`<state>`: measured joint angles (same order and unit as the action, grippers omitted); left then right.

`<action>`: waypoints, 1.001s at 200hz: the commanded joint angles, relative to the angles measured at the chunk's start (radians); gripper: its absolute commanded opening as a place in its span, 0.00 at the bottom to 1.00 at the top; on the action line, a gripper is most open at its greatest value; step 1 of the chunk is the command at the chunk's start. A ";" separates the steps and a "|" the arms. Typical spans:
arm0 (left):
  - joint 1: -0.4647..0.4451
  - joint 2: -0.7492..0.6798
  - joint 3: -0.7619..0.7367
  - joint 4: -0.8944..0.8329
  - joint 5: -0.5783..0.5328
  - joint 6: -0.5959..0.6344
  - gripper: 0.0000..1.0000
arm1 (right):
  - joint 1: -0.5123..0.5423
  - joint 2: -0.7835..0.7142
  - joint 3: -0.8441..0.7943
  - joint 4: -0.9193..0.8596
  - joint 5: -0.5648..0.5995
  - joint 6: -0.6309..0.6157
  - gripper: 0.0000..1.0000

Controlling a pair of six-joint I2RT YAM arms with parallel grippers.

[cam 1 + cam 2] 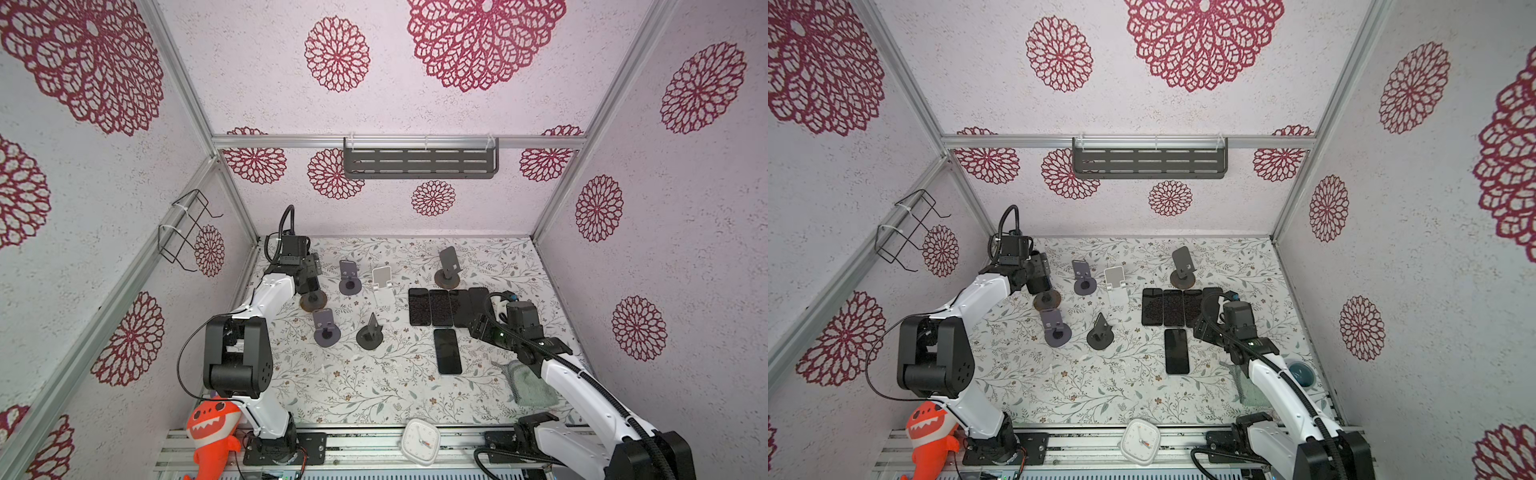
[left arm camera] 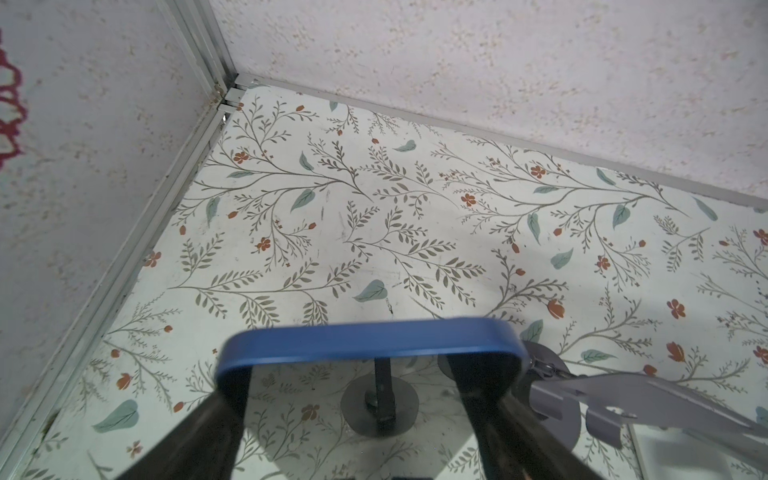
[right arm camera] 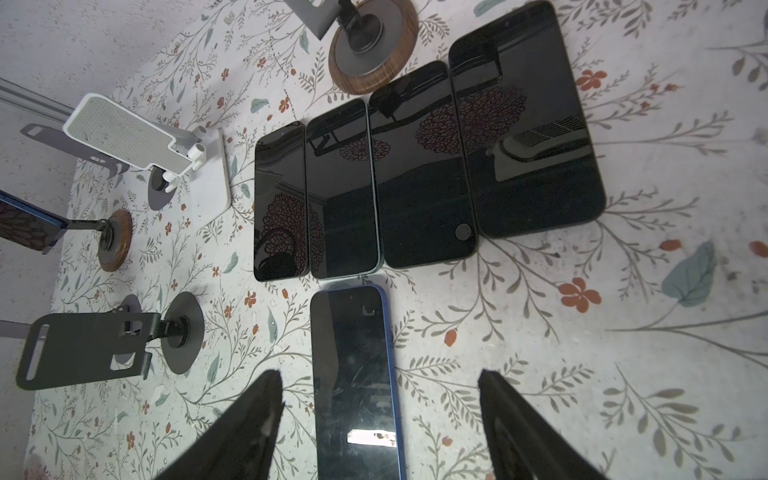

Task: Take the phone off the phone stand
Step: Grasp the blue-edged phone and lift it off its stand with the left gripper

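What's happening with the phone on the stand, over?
Left gripper straddling phone, grip unclear. Phone on stand. Right gripper open, over flat phones. Grey stand close beside.

in both top views the left gripper [image 1: 309,279] mostly hides the phone [image 2: 370,340]; up close it's blurred, running out of frame.

Orange shark plush toy [image 1: 212,432] at the front left corner, on the metal rails. White square clock [image 1: 420,441] lying at the front edge, centre. Green cloth [image 1: 534,388] on the flower-print table [image 1: 353,395], right side; teal bowl [image 1: 1300,372] just beside it. Dark slotted shelf [image 1: 420,163] mounted on the back wall. Black wire rack [image 1: 183,230] mounted on the left wall.
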<state>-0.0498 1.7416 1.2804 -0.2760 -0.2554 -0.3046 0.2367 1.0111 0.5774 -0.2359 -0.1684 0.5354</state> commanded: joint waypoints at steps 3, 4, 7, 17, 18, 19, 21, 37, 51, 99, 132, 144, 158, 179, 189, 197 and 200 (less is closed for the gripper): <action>0.005 0.006 0.025 0.017 0.005 0.009 0.77 | 0.006 -0.010 0.002 0.010 0.008 0.014 0.78; 0.005 0.006 0.025 0.016 0.005 0.009 0.77 | 0.006 -0.010 0.002 0.010 0.008 0.013 0.78; 0.005 0.006 0.026 0.016 0.005 0.009 0.76 | 0.006 -0.010 0.002 0.010 0.007 0.013 0.78; 0.006 0.005 0.029 0.014 0.004 0.009 0.74 | 0.006 -0.007 0.002 0.014 0.006 0.014 0.78; 0.005 0.004 0.029 0.014 0.004 0.009 0.74 | 0.006 -0.007 0.002 0.014 0.006 0.014 0.78; 0.005 0.005 0.029 0.014 0.004 0.009 0.73 | 0.006 -0.007 0.002 0.014 0.006 0.014 0.78; 0.005 0.005 0.030 0.011 0.004 0.009 0.73 | 0.006 -0.006 0.002 0.015 0.006 0.015 0.78; 0.005 0.004 0.038 0.002 0.001 0.008 0.72 | 0.006 -0.004 0.005 0.018 0.003 0.014 0.78; 0.004 -0.004 0.047 -0.010 0.001 0.006 0.72 | 0.006 -0.001 0.008 0.018 0.002 0.014 0.78; -0.004 -0.098 0.103 -0.124 0.006 -0.007 0.71 | 0.006 0.010 0.023 0.017 -0.022 -0.010 0.78; -0.025 -0.168 0.200 -0.307 0.030 -0.022 0.70 | 0.015 0.033 0.053 0.045 -0.065 -0.038 0.78; -0.031 -0.206 0.215 -0.359 0.113 -0.049 0.70 | 0.034 0.041 0.073 0.063 -0.081 -0.044 0.78; -0.053 -0.254 0.205 -0.383 0.222 -0.084 0.68 | 0.070 0.058 0.109 0.086 -0.117 -0.045 0.78; -0.091 -0.297 0.176 -0.384 0.432 -0.155 0.64 | 0.167 0.092 0.184 0.144 -0.197 -0.049 0.77; -0.122 -0.301 0.162 -0.376 0.519 -0.177 0.63 | 0.221 0.117 0.231 0.168 -0.228 -0.054 0.77; -0.152 -0.297 0.158 -0.376 0.556 -0.185 0.63 | 0.263 0.136 0.265 0.183 -0.231 -0.054 0.77; -0.163 -0.296 0.156 -0.376 0.568 -0.189 0.63 | 0.279 0.144 0.277 0.190 -0.228 -0.054 0.77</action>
<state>-0.1394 1.4414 1.4612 -0.6357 0.0692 -0.4274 0.4129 1.1206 0.7475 -0.1539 -0.3119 0.5110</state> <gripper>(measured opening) 0.755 0.773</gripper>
